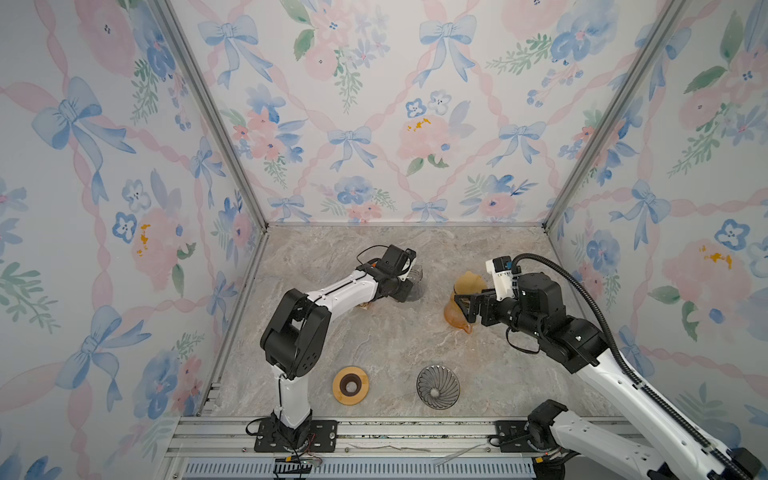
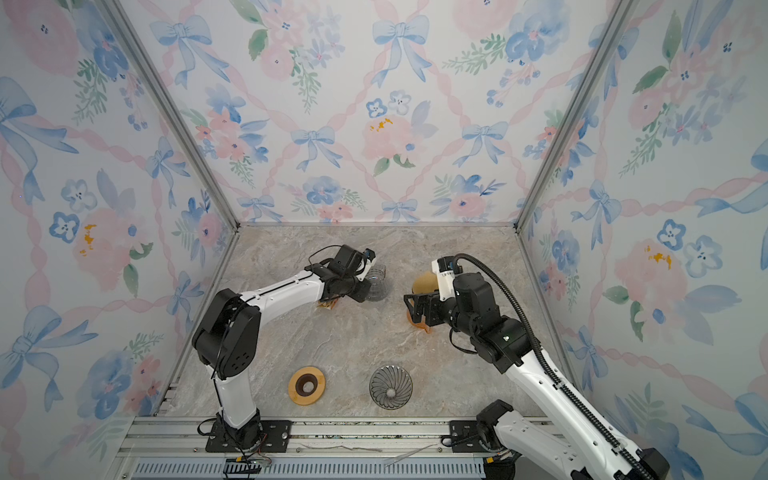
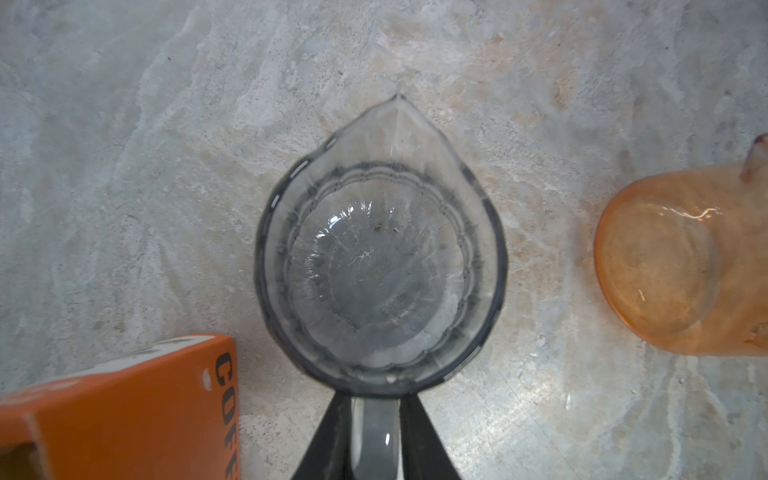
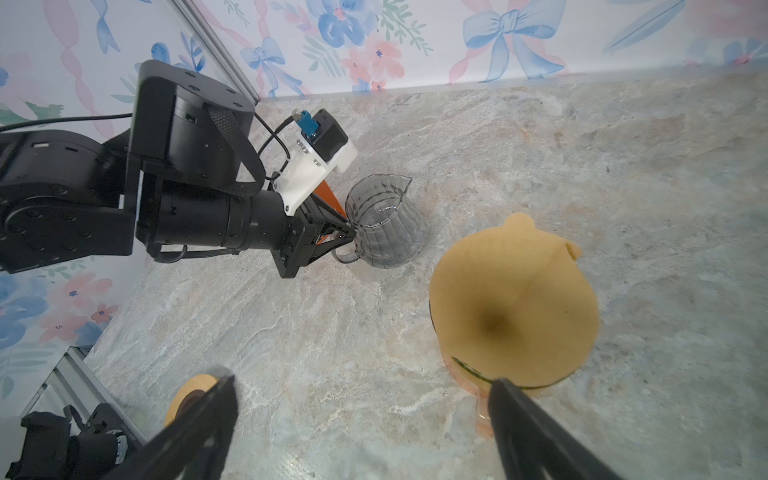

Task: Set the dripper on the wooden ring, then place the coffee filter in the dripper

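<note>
Left of centre in both top views, the left gripper [image 3: 376, 401] stood with its jaws close on either side of the handle of a clear glass server [image 3: 380, 266], beside an orange coffee box [image 3: 124, 407]. A firm clamp could not be confirmed. At lower centre lay a wooden ring [image 1: 350, 385] and the ribbed dripper [image 1: 438, 384], which was empty. Right of centre, the coffee filter [image 4: 515, 299] sat opened as a cone in an orange glass vessel [image 3: 673, 266]. The right gripper [image 4: 361, 382] gaped beside it, holding nothing. The paper was judged light, limp and easily crushed, so a gentle pinch on its upper rim seemed best.
</note>
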You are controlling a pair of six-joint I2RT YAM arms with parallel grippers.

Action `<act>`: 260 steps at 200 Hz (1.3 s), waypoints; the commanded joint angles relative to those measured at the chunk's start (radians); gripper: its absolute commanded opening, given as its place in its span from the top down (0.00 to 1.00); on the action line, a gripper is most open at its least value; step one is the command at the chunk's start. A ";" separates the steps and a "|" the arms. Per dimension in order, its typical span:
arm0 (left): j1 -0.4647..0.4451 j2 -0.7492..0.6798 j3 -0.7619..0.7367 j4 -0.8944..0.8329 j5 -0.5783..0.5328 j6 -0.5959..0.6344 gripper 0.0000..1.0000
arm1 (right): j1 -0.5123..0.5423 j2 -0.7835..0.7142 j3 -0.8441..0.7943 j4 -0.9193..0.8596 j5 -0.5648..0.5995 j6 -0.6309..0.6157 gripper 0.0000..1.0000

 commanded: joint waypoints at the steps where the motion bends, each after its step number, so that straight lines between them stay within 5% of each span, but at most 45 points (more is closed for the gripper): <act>1: -0.004 0.015 -0.008 -0.027 -0.017 0.009 0.77 | 0.012 -0.017 0.003 -0.008 0.009 0.009 0.04; 52: -0.011 0.014 -0.005 -0.036 -0.032 0.011 0.84 | 0.012 -0.019 -0.003 -0.006 0.010 0.013 0.04; 260: -0.137 -0.279 -0.284 -0.156 -0.139 -0.177 0.85 | 0.013 0.001 -0.007 -0.037 -0.046 0.007 0.04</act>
